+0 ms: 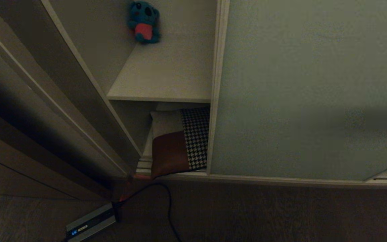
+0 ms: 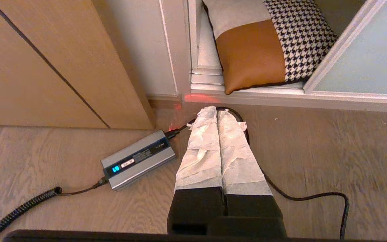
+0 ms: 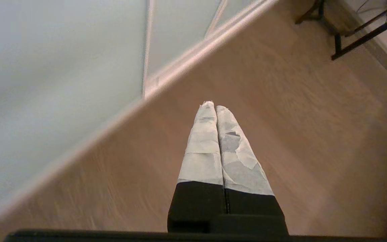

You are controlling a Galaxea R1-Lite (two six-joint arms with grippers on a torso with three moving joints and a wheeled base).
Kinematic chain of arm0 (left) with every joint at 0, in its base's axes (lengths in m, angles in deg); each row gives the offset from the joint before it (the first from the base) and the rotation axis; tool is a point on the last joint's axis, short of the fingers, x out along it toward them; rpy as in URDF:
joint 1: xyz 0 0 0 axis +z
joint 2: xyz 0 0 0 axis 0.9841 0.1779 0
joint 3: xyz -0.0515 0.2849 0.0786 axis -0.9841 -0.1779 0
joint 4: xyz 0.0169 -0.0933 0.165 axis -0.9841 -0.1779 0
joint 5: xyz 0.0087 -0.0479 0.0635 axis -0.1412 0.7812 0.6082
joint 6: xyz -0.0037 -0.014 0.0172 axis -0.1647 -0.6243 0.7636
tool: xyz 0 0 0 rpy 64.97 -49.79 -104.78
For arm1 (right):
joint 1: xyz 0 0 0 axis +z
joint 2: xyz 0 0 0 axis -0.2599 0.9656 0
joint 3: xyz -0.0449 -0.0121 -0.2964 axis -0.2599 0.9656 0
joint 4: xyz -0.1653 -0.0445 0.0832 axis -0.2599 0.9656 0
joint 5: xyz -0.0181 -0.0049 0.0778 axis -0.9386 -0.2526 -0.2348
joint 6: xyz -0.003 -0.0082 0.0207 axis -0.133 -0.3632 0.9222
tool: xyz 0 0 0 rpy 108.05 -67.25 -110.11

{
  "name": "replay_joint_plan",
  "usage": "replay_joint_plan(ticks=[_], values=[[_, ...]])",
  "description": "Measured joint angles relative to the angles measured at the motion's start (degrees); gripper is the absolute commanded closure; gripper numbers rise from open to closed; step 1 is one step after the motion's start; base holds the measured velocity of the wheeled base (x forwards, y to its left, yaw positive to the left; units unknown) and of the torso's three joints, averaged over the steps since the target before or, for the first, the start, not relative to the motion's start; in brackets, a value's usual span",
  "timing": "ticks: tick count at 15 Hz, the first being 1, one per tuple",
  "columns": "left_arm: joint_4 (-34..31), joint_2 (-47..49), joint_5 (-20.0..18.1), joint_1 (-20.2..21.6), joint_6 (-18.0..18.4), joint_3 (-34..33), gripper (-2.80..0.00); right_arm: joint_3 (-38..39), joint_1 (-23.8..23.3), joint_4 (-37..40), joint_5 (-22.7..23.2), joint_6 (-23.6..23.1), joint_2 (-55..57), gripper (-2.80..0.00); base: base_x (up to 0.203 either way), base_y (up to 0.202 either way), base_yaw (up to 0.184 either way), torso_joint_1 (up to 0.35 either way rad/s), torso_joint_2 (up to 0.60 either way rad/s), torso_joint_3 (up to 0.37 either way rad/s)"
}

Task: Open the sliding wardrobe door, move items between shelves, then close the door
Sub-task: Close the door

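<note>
head view: the sliding wardrobe door (image 1: pixel 307 90) fills the right and centre of the frame, its pale frame edge standing just right of a narrow opening. through that gap an upper shelf (image 1: pixel 166 77) shows at top centre with a blue plush toy (image 1: pixel 144 22) sitting at its back. below it, at centre, the houndstooth cushion (image 1: pixel 188 139) lies on the lowest level, its right part hidden behind the door. a silver power brick (image 1: pixel 91 223) lies on the dark floor at lower left. neither arm shows here.

left wrist view: the left gripper (image 2: pixel 216 111) hangs above the wood floor (image 2: pixel 314 151), its taped fingers (image 2: pixel 202 148) pressed together on nothing. the cushion (image 2: pixel 270 43) is at top centre, and its brown corner reaches out over the silver rails (image 2: pixel 210 75).

right wrist view: the right gripper (image 3: pixel 212 105) points over bare floor (image 3: pixel 297 134), fingers (image 3: pixel 203 148) together and empty, with the door panel (image 3: pixel 45 74) at upper left.
</note>
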Motion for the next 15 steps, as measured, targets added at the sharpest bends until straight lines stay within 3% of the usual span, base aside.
replay_joint_plan(ticks=[5, 9, 15], values=[[-0.02, 0.0, 0.0, 0.0, 0.0, 0.0, 0.0, -16.23, -2.35, -0.49, 0.28, 4.66, 13.01, 0.0, 0.0, 0.0, 0.0, 0.0, 0.0, 0.0], [-0.02, 0.0, 0.0, 0.0, 0.0, 0.0, 0.0, -22.4, -2.63, -7.82, 0.77, 7.08, 20.45, 0.0, 0.0, 0.0, 0.0, 0.0, 0.0, 0.0], [-0.03, 0.0, 0.0, 0.02, 0.02, 0.0, 0.0, -25.33, -0.64, -11.73, 13.16, 10.64, 27.13, 0.0, 0.0, 0.0, 0.0, 0.0, 0.0, 0.0]])
